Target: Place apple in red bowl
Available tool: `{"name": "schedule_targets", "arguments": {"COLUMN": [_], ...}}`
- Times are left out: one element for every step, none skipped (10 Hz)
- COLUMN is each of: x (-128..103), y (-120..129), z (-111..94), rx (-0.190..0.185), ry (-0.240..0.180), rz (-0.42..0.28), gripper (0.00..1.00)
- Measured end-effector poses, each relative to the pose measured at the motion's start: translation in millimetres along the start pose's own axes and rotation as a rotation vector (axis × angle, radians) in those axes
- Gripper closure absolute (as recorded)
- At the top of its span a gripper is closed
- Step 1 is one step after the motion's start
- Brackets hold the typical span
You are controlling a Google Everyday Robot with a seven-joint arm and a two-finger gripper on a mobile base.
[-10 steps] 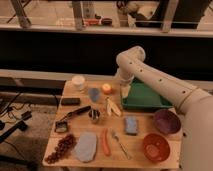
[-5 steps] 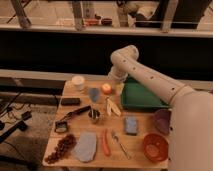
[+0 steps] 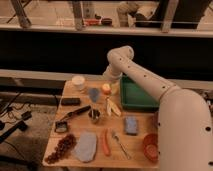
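We have the gripper [image 3: 111,84] hanging over the upper middle of the table [image 3: 75,131], just to the upper right of the apple [image 3: 106,89], its pincer spread wide and, as far as we can see, pinching nothing. The apple rests on the tabletop between a blue-grey object [image 3: 94,93] on its left and the green tray [image 3: 137,95] on its right. It is well apart from the red bowl [image 3: 149,145], which sits at the lower right corner of the table, half hidden behind our own arm [image 3: 150,85]. The first risk we see is in the grasp. The apple is round and should roll easily, so if one finger touches before the other it may skid off toward the blue-grey object or against the tray wall. With the tray so near, a finger could also come down on its rim instead of beside the fruit, and we would close on air or tilt the tray. The second risk is in the carry. The way down to the bowl passes over the pale banana [image 3: 113,107] and the blue sponge [image 3: 131,125], and a weak pinch on a smooth, round fruit could let it slip among them. Lastly, since the arm covers part of the bowl, we may misjudge its rim. Letting go too high or off centre could bounce the apple out and off the table edge nearby.
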Motion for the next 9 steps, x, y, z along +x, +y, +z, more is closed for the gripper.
{"name": "schedule_targets", "arguments": {"x": [-3.6,-5.8,-6.7,-6.0,-3.3,0.9,2.0,5.0,7.1], "y": [-3.1,-7.4,-11.8,-15.4,-21.1,-27.4,-30.6,-33.4,-34.1], "z": [4.0,9.1,12.4,15.0,19.1,23.8,27.2,33.4,36.1], "rx": [0.0,0.004,0.01,0.015,0.022,0.027,0.029,0.03,0.03], "ry": [-0.011,-0.023,-0.03,-0.034,-0.038,-0.04,-0.043,-0.047,-0.047], "rz": [-0.006,-0.011,-0.015,-0.018,-0.018,-0.017,-0.016,-0.011,-0.009], "gripper": [0.2,0.2,0.2,0.2,0.2,0.2,0.2,0.2,0.2]}}
